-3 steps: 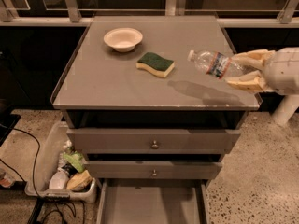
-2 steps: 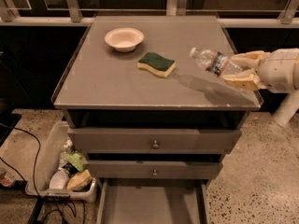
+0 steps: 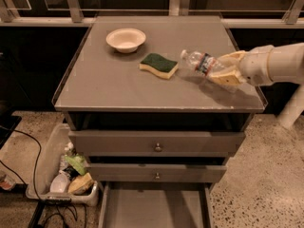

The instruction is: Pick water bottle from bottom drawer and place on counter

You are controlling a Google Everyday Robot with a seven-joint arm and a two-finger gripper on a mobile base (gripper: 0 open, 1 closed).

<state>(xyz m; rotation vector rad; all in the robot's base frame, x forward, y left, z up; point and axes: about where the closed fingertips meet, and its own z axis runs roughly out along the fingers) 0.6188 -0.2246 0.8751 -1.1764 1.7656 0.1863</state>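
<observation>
The water bottle is clear with a white cap and a dark label band. It lies tilted, cap toward the left, over the right part of the counter. My gripper reaches in from the right and its pale fingers are shut on the bottle's base end. I cannot tell if the bottle touches the counter; its shadow lies just below it. The bottom drawer is pulled open at the foot of the cabinet and its grey floor is bare.
A green-and-yellow sponge lies just left of the bottle's cap. A white bowl stands at the back left. Two shut drawer fronts with knobs are below the counter. A bin of clutter sits on the floor left.
The gripper has moved the bottle a little further left and inward over the counter, closer to the sponge.
</observation>
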